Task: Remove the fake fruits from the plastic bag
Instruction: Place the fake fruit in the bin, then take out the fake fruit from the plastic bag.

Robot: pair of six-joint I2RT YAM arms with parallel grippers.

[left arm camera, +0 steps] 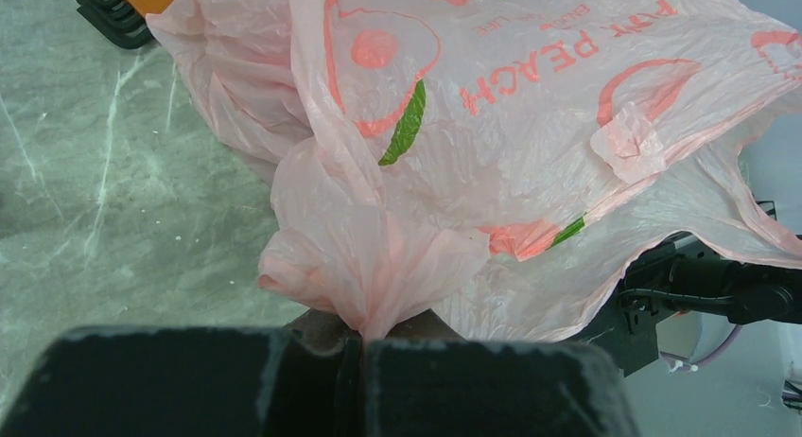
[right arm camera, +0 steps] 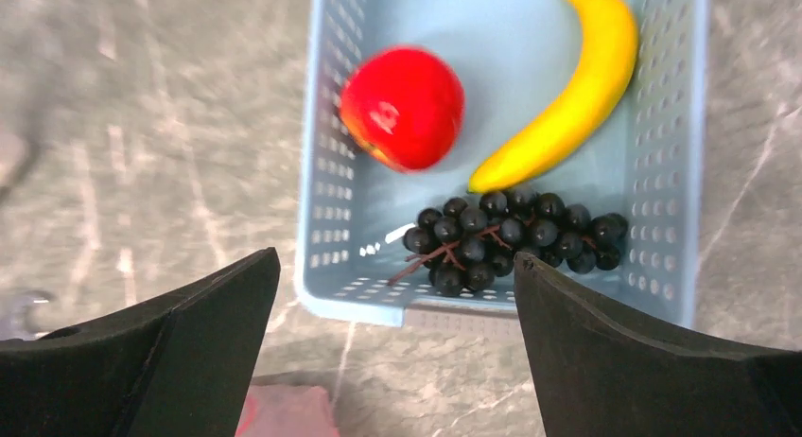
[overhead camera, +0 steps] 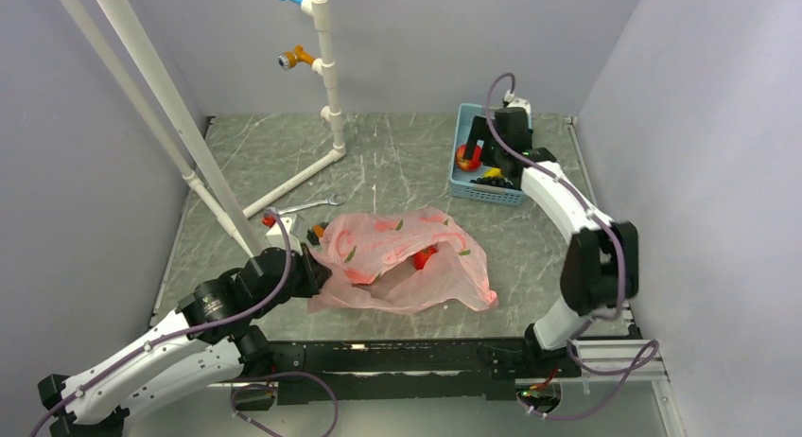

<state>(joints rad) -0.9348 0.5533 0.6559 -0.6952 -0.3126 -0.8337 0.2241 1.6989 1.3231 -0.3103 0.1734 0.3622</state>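
Left pincer [overhead camera: 305, 267] is clenched on a gathered fold of the plastic bag [overhead camera: 402, 262], the pink film squeezed between its closed fingers [left arm camera: 189, 380] at the bag's left edge. Behind it a white pipe frame [overhead camera: 326, 87] stands on the table [overhead camera: 397, 163], its slanted poles crossing above the arm. A wrench [overhead camera: 307, 206] lies flat between the frame's foot and the bag. A small orange and black object [overhead camera: 317, 232] sits just beside the bag's left rear corner; what it is I cannot tell. The bag lies crumpled mid-table, stretching rightward from the left pincer, and one red fruit [overhead camera: 425, 257] shows inside it near the middle. Well apart, at the right rear, a blue basket [overhead camera: 482, 195] holds a red round fruit [right arm camera: 402, 106], a yellow banana [right arm camera: 567, 96] and a black grape bunch [right arm camera: 515, 234]. Right pincer [overhead camera: 487, 153] hangs over this basket with jaws spread wide, grasping nothing, far from the bag.
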